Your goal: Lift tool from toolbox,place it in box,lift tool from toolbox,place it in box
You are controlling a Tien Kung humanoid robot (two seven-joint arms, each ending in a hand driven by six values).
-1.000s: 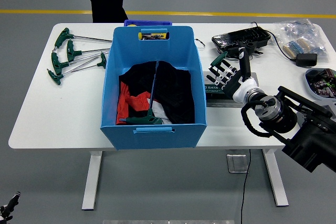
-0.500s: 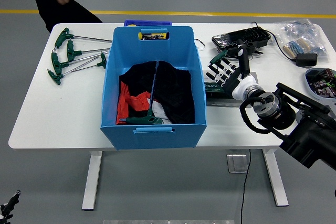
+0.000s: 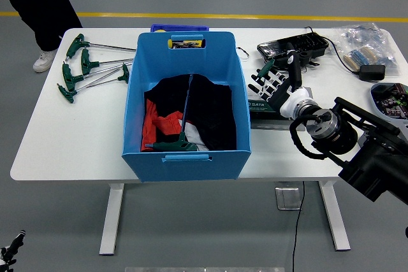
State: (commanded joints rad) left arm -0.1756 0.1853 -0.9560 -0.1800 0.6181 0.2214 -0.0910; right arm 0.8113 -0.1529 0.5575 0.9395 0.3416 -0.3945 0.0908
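Tool in box, more to fetch

Box (image 3: 186,151) at centre holds one green T-handle tool (image 3: 173,145) on dark cloth, so one placement looks done. Right hand (image 3: 275,86), just right of the box, hovers with fingers partly open and holding a green-handled tool over the flat toolbox (image 3: 262,107). Farther right lie a black tray (image 3: 292,47) and plastic bags (image 3: 364,42). Spare T-wrenches (image 3: 86,68) sit upper left. A person's legs (image 3: 39,4) stand beyond. Nothing blocks the reach.

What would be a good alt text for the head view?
The robot's right hand, holding a green-handled tool, hovers over a tool tray beside a blue box on a white table. One T-handle tool lies in the box; more lie at far left.
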